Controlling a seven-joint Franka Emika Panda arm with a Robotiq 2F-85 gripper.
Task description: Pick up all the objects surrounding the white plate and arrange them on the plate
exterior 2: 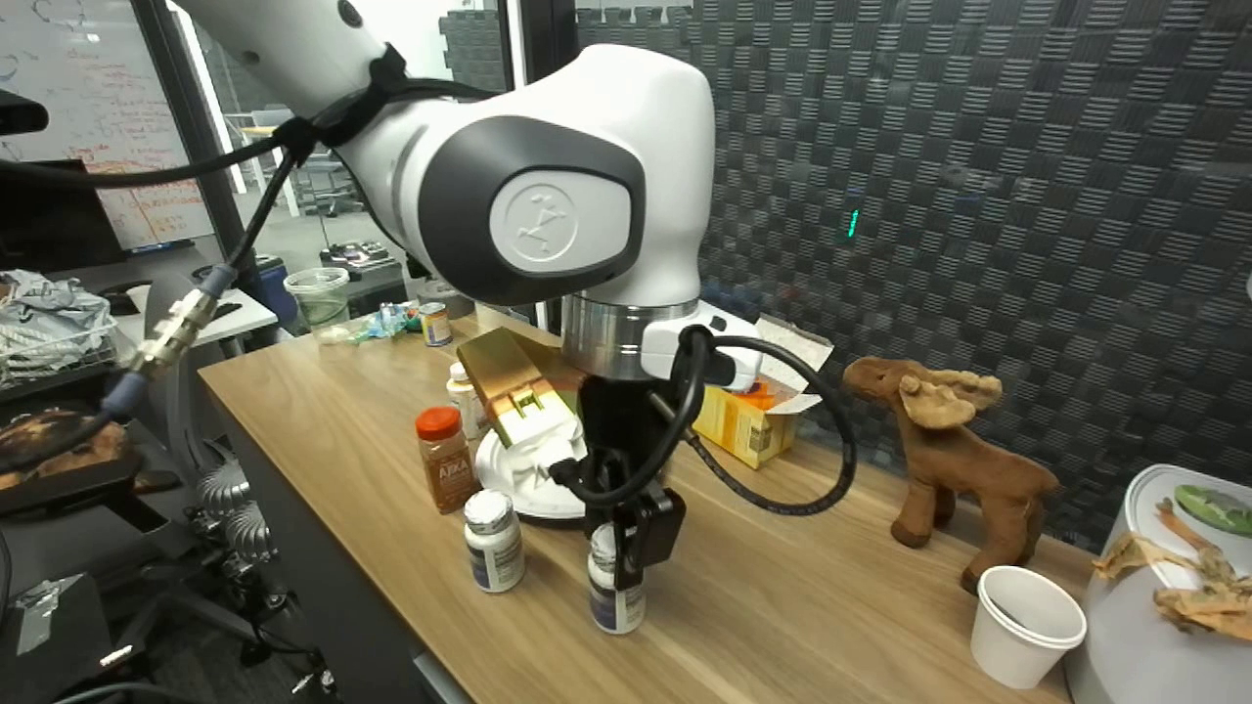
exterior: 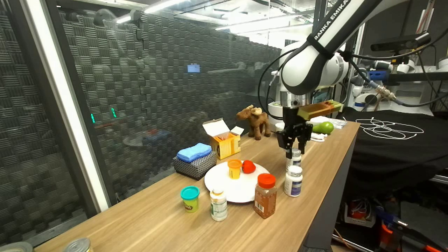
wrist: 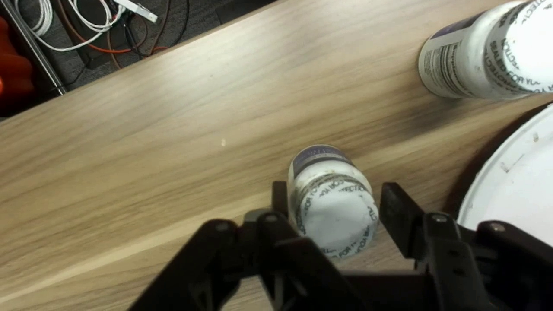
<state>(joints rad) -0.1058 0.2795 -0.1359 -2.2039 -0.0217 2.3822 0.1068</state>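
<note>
White plate (exterior: 239, 187) lies flat on the wooden surface (exterior: 140, 224); we judge it stiff and smooth, apt to skid if nudged, so any release onto it should be gentle. Gripper (wrist: 335, 194): jaws stand apart, astride the cap of a purple-labelled bottle (wrist: 339, 216); whether they press on it, we cannot tell. Brown-orange jar (exterior: 265, 201), red-lidded, stands upright just beside the plate's rim. It looks well filled, so we expect the heaviest lift of the set; we would clasp its body below the lid. The purple-labelled bottle stands upright on the surface, near the plate; a second purple-labelled bottle (exterior: 293, 183) stands closer to the jar. We expect both to be light, hard-walled and slick around the printed cap seal; a level hold at the shoulder or lower should resist twisting better than the cap alone. Green-labelled bottle (exterior: 219, 207), upright beside the plate, probably handles alike. Teal-lidded tub (exterior: 190, 200), also off the plate, seems light and stiff; we favour its side wall, since the lid might come away. On the plate: a small orange-lidded tub (exterior: 234, 169) and, just beside it, a rounded red piece (exterior: 249, 167). Its softness we cannot judge; a light pinch across the middle seems safest.
</note>
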